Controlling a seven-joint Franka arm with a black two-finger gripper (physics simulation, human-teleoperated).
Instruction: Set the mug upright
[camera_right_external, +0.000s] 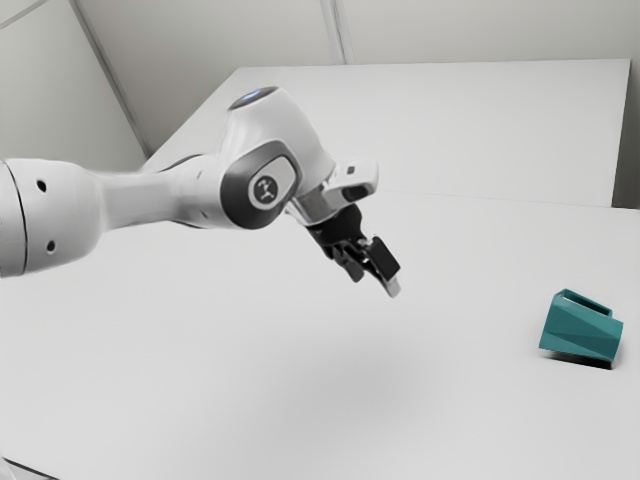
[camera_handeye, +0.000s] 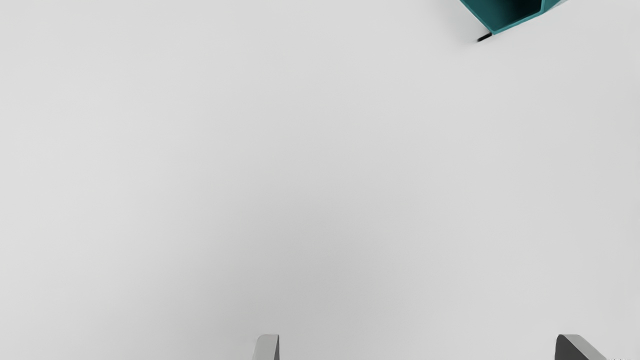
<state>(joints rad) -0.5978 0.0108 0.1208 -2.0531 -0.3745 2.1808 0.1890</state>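
The mug (camera_right_external: 582, 333) lies on its side on the table (camera_right_external: 250, 380), well apart from my widely parted, empty jaws; probably light, stiff and slick-faced, it is best taken across opposite body walls.

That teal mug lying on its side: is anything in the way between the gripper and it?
No, nothing visible stands between the open gripper and the teal mug; the white tabletop stretches below that gap.
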